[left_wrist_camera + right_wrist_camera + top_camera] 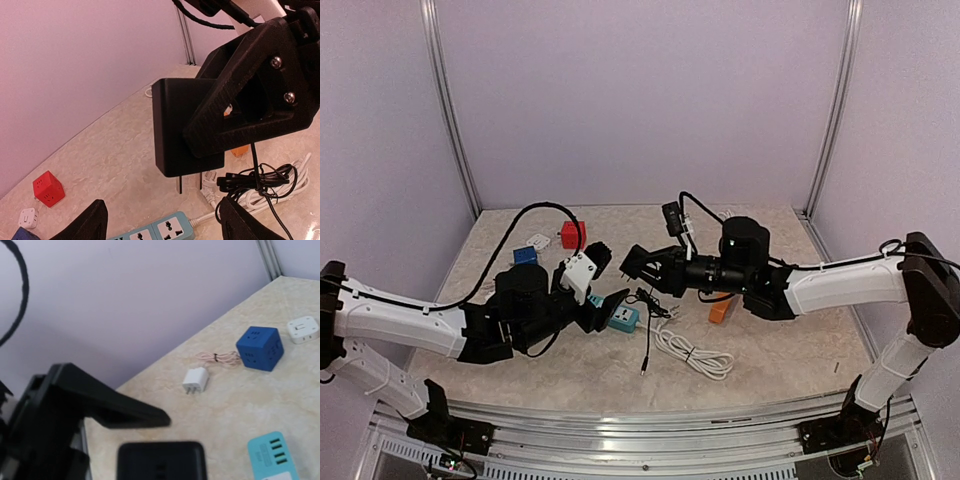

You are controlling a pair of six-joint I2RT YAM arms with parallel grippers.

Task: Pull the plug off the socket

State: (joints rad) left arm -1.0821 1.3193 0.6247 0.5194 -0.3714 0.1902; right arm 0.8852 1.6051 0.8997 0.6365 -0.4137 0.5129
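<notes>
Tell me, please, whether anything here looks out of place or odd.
One thing stands out: the black plug hangs in mid-air, clamped in the right pincer, with its prongs bare above the teal power strip. A thin black cord hangs in a loose tangle below the plug.

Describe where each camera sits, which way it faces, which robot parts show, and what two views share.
Top external: above and behind the bases, looking down on the beige marbled table; both arms show, left gripper and right gripper.
Left wrist: on the left arm, facing rightward at the black box-shaped plug adapter; its black fingers frame the bottom.
Right wrist: on the right arm, facing leftward toward the blue cube socket; its finger shows at left.
Shared: both wrist views show the adapter and the teal plastic power strip.
</notes>
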